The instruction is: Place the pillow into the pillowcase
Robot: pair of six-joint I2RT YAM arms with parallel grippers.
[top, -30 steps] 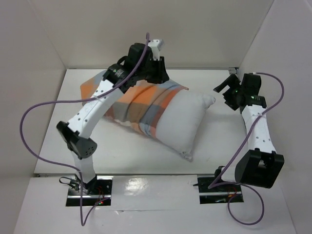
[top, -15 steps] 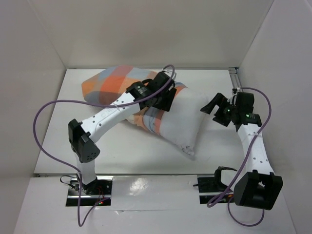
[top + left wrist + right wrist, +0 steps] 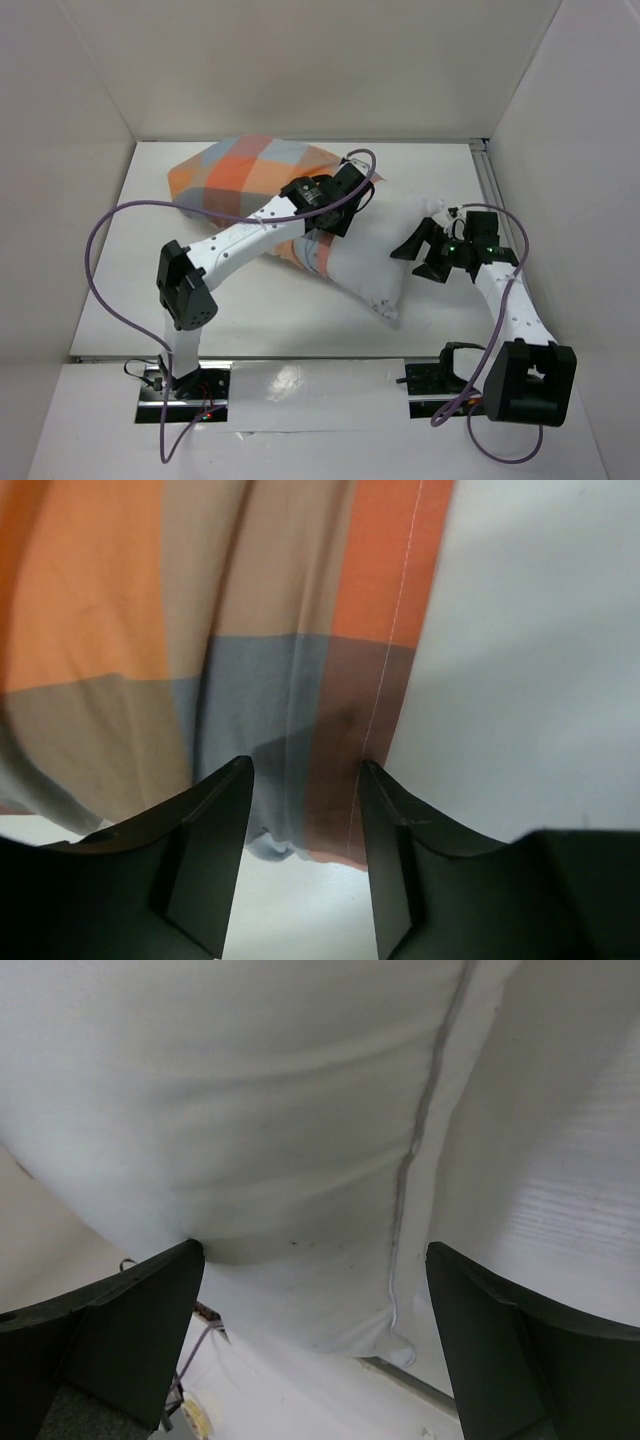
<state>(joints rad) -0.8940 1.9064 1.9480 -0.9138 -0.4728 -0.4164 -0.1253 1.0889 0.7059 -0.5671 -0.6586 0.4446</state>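
Note:
The checked orange, blue-grey and tan pillowcase [image 3: 245, 170] lies at the back left with the white pillow [image 3: 375, 270] sticking out of its mouth toward the front right. My left gripper [image 3: 338, 215] hovers low over the case's hem, where fabric meets pillow. In the left wrist view the jaws stand apart around the pillowcase [image 3: 290, 700] hem, gripping nothing, and the pillow [image 3: 530, 680] is on the right. My right gripper [image 3: 412, 255] is wide open at the pillow's right end. The pillow [image 3: 300, 1110] fills the right wrist view just beyond the fingertips [image 3: 130, 1330].
White walls close in the table on the left, back and right. A metal rail [image 3: 487, 175] runs along the right wall. A purple cable [image 3: 105, 250] loops off the left arm, and another [image 3: 520, 260] off the right arm.
The left arm dropped from above the pillowcase to its hem, and its jaws opened. The right gripper swung left and down to the pillow's right end, still wide open.

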